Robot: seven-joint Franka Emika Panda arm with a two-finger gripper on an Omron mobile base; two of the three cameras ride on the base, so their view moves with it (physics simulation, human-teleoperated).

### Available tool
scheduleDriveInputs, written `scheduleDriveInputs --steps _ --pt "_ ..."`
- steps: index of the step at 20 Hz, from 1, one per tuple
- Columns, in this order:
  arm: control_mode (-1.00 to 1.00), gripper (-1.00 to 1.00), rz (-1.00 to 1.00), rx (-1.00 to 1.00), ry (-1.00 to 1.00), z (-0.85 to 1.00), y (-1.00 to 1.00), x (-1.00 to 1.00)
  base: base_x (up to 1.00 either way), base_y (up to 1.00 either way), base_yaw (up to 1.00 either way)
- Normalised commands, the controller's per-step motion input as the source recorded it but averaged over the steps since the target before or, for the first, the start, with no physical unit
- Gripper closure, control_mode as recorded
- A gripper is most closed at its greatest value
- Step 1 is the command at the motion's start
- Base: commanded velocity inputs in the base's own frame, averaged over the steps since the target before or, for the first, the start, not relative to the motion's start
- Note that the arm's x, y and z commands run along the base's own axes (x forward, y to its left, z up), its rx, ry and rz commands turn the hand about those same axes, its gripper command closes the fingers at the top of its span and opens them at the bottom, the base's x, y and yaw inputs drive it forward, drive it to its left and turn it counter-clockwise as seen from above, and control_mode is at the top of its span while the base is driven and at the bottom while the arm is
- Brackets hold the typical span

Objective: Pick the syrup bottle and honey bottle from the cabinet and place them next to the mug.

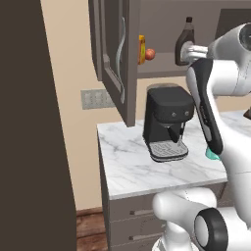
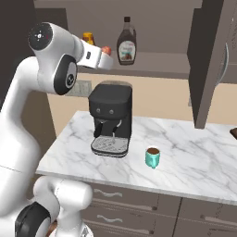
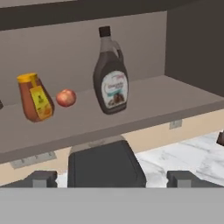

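Note:
The dark brown syrup bottle (image 3: 110, 76) stands upright on the shelf of the open cabinet (image 3: 166, 98). Left of it are a small red ball (image 3: 65, 97) and the amber honey bottle (image 3: 35, 97), also upright. My gripper (image 3: 113, 179) is open, its fingertips (image 3: 41, 178) wide apart with nothing between them. It hovers in front of the shelf, above the coffee machine and short of both bottles. In the right base view the hand (image 2: 99, 58) partly covers the honey bottle (image 2: 88, 38); the syrup bottle (image 2: 127, 42) is just to its right. The teal mug (image 2: 152, 157) sits on the marble counter (image 2: 194, 162).
A black coffee machine (image 2: 110, 118) stands on the counter under the shelf, left of the mug. The cabinet's door (image 1: 115, 59) with its curved handle hangs open on the left, another door (image 2: 210, 60) on the right. A tall dark panel (image 1: 29, 122) borders the counter's left end.

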Motion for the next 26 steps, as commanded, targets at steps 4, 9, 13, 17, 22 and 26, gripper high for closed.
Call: scheduleDriveInputs --steps 4,9,13,17,22,26 --pt "-1.00 -1.00 -0.02 -0.01 -0.01 0.32 0.04 0.16 0.00 0.00 0.00" --pt "-1.00 -1.00 -0.03 -0.03 0.00 0.28 0.13 0.24 0.00 0.00 0.00" --pt "-1.00 -1.00 0.00 -0.04 0.02 0.07 0.03 0.37 0.00 0.00 0.00" --pt "-1.00 -1.00 -0.01 -0.09 0.03 -0.02 0.08 0.15 0.00 0.00 0.00" --pt "-1.00 -1.00 0.00 -0.10 0.00 -0.19 0.01 0.15 0.00 0.00 0.00" --pt "-1.00 -1.00 -0.01 -0.09 0.00 -0.16 0.00 0.13 0.00 0.00 0.00"
